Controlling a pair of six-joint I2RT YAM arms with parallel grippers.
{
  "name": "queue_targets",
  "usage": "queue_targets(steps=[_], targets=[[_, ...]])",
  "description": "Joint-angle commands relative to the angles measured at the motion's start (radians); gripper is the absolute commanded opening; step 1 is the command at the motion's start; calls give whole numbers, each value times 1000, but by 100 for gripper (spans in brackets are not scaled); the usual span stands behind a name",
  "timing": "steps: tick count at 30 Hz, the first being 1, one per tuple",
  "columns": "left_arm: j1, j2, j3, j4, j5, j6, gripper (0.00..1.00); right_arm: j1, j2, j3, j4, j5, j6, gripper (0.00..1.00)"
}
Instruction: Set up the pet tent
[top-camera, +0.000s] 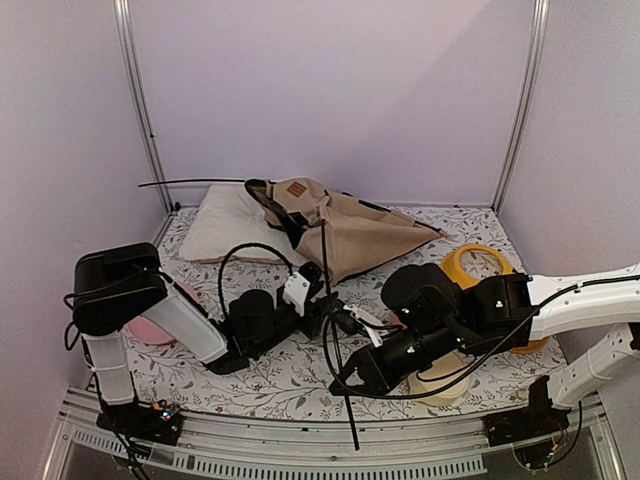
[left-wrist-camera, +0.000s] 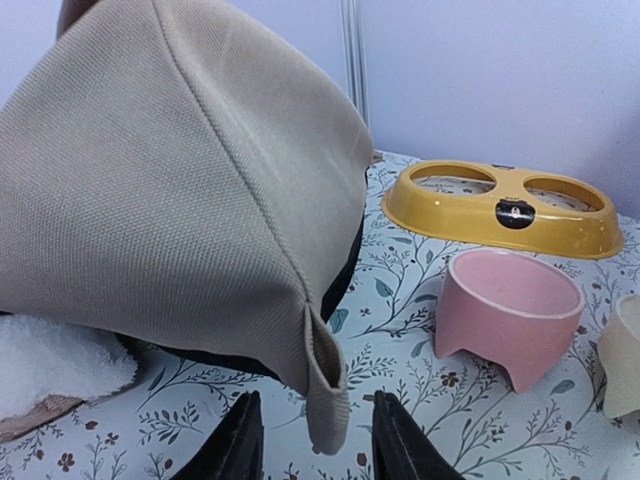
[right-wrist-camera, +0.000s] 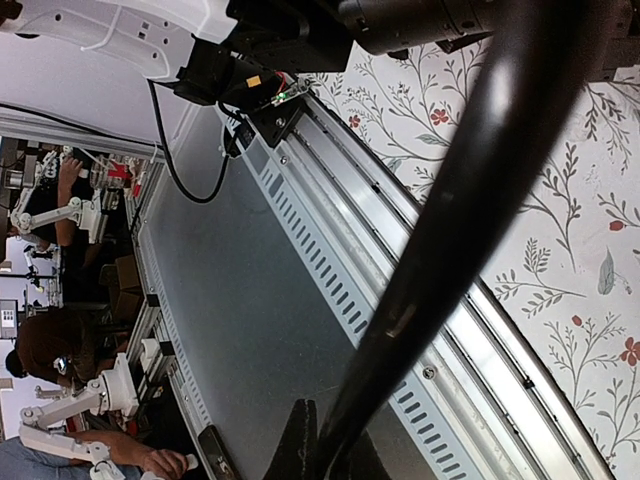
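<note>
The pet tent (top-camera: 345, 232) lies collapsed at the back middle of the table, tan, with its brown label patch (top-camera: 296, 189) on top. One thin black pole (top-camera: 335, 340) runs from the tent down past the front edge. My right gripper (top-camera: 347, 384) is shut on this pole, which shows in the right wrist view (right-wrist-camera: 450, 220) as a thick black bar crossing the frame. My left gripper (left-wrist-camera: 315, 450) is open. A small fabric corner pocket of the tent (left-wrist-camera: 328, 390) hangs between its fingers (left-wrist-camera: 235, 445), unclamped. A second pole (top-camera: 190, 182) sticks out at the back left.
A white cushion (top-camera: 222, 225) lies left of the tent and shows under it in the left wrist view (left-wrist-camera: 50, 365). A yellow double bowl holder (top-camera: 475, 265) is at the right, with a pink bowl (left-wrist-camera: 510, 310) and a cream bowl (top-camera: 440, 382) nearby. A pink object (top-camera: 150, 328) sits behind my left arm.
</note>
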Motion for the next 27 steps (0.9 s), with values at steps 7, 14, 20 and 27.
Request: queue_targets(steps=[7, 14, 20, 27], targets=[[-14, 24, 29, -17, -17, 4, 30, -18, -40, 40, 30, 67, -34, 0], [-24, 6, 15, -23, -19, -3, 12, -18, -43, 37, 39, 73, -34, 0], [-59, -46, -21, -35, -46, -1, 0, -18, -46, 15, 65, 95, -27, 0], [-158, -159, -76, -113, -124, -11, 0, -19, -64, -69, 177, 156, -10, 0]])
